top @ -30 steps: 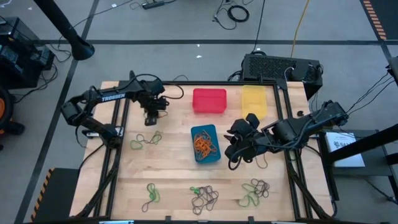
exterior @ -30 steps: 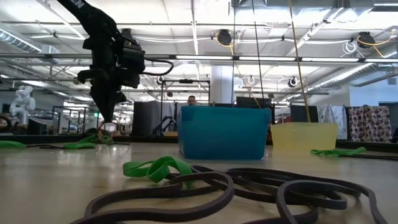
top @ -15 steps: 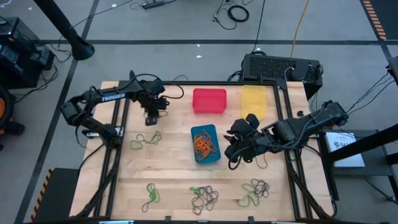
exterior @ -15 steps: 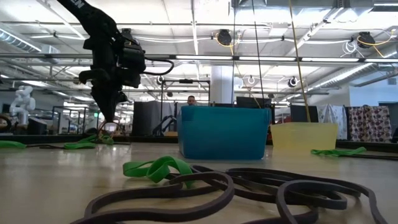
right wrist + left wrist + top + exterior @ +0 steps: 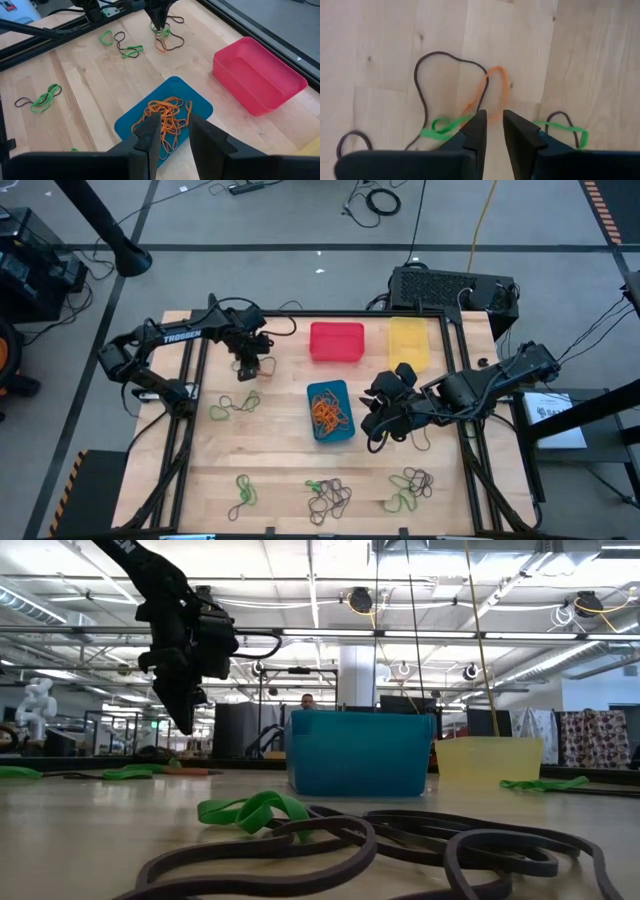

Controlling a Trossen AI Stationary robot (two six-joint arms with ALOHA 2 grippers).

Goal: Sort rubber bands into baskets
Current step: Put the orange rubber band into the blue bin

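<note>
My left hand [image 5: 246, 370] hangs over a small tangle at the far left of the surface [image 5: 270, 465], its fingers [image 5: 476, 131] a narrow gap apart and holding nothing. Just beneath them lie an orange band [image 5: 492, 95], a dark band [image 5: 422, 92] and green bands [image 5: 442, 126]. I judge this the picking step: the next move calls for lowering around the orange loop alone, closing on it, and carrying it off without dragging the dark or green ones along.

Further right stand the red basket [image 5: 336, 342], bare inside, and nearer me the blue basket [image 5: 331, 412], already holding orange bands [image 5: 165, 116]. The yellow basket [image 5: 408, 342] stands beside the red one. My right hand [image 5: 385, 415] waits just right of the blue basket, fingers part-open and empty. More bands [image 5: 330, 498] lie along the near edge.
</note>
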